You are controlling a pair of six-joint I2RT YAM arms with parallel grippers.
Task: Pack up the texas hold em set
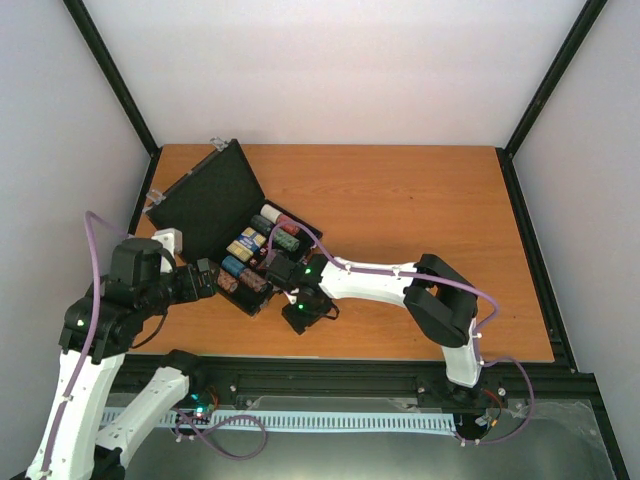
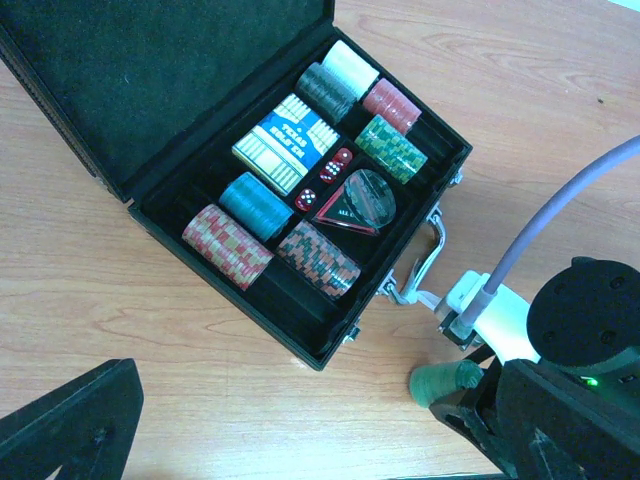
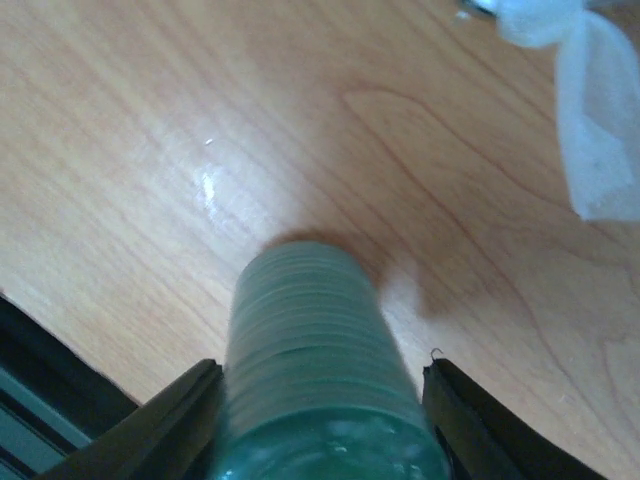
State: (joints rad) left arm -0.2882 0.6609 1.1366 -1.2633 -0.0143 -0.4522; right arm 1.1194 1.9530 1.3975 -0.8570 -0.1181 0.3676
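Pinching the green chip stack [image 3: 310, 330], I have my right gripper [image 3: 325, 420] narrowed onto it, long axis pointing straight out from the jaws, by the table's [image 1: 420, 200] near edge beside the open case [image 2: 150, 80]; my left gripper [image 1: 207, 278] is fully open.

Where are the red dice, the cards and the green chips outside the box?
red dice [image 2: 341, 160]: left wrist view, their tops.
card deck [image 2: 285, 143]: left wrist view, printed top.
green chip stack [image 3: 315, 340]: right wrist view, its side.

Table [image 1: 420, 220] wood-grain w/ slight sheen; case [image 2: 150, 70] lining matt, felt-like; handle [image 2: 430, 250] metal.
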